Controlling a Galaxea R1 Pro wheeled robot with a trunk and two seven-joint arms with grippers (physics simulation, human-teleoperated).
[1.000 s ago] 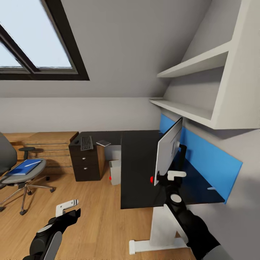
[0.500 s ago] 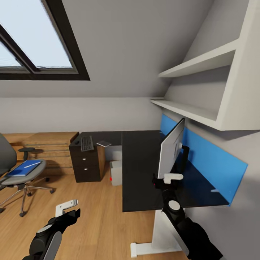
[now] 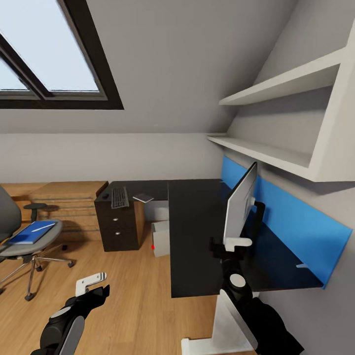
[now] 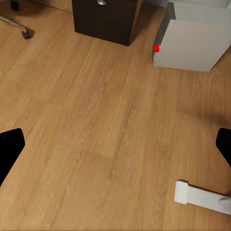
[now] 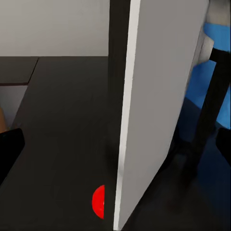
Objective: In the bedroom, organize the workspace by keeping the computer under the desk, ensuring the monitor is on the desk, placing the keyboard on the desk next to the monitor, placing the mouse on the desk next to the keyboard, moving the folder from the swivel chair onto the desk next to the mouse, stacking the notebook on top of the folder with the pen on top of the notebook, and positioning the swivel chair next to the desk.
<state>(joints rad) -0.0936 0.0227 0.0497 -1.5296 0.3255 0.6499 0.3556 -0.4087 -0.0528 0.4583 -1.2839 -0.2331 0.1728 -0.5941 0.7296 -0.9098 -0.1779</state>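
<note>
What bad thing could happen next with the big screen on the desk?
The monitor stands tall and thin near the close end of the desk. The right gripper sits at its lower corner with jaws open on either side. A clumsy nudge might tip it or push it off. Later, the pen lying on the folder on the swivel chair could roll off when the folder is lifted.

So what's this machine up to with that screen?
It is tidying a bedroom workspace. Its right gripper is at the wide flat monitor, which is over the black-topped desk. The left gripper hangs open over the wooden floor. The bright blue folder lies on the grey swivel chair.
</note>
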